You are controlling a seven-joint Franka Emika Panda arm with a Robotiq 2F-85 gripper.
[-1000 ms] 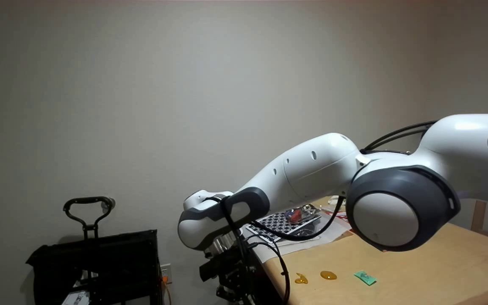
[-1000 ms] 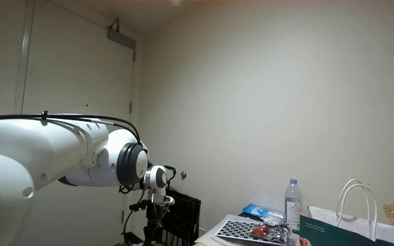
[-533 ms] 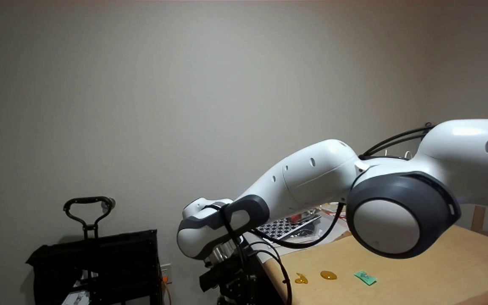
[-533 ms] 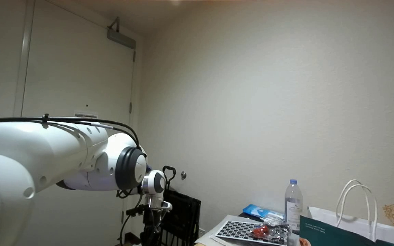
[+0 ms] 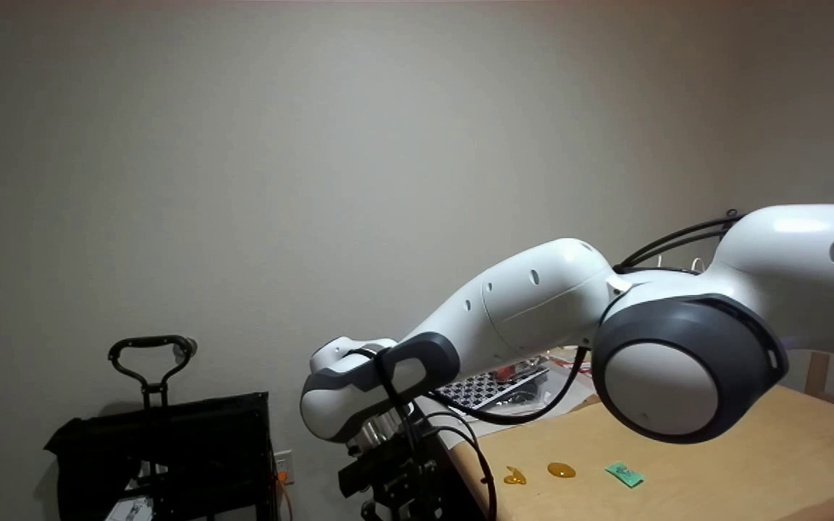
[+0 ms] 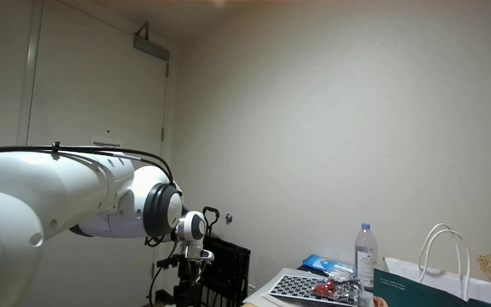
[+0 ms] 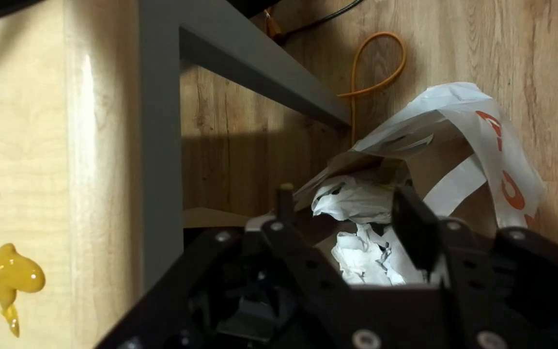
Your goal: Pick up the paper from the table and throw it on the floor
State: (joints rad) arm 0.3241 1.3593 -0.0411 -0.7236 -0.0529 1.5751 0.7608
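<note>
Step in hand (judged): release, approx. final stage. Task calls for the floor [image 7: 550,58]; drop pt. in view is a wide-mouthed plastic bag [image 7: 514,155] w/ orange lettering, apparently standing there, beside the tabletop [image 7: 22,160].

Status: fingers [image 7: 414,232] stand apart in wrist view, nothing seen gripped b/w them; both exterior views cut them off. Crumpled paper [image 7: 361,257] shows down in the bag mouth, below the fingers. A second white wad [image 7: 356,201] lies just beside it, also in the mouth; can't tell which is the task's piece, nor exact depth.

Procedure:
1. Hold arm [image 5: 533,304] stationary; spread fingers to max. so no crease is left hooked.
2. Chk. both inner faces for clinging paper prior to retract; light matl., may stick or drift.
3. Retract vert., slow. Avoid bag rim on one side, grey table leg [image 7: 259,55] opposite; a snag could tip the bag.
4. Clear tabletop edge before swinging away. Yellow blob [image 7: 15,274] near that edge looks sticky: no contact.

Caution: don't re-close inside the bag; risk of pinching its wall & lifting the lot.
</note>
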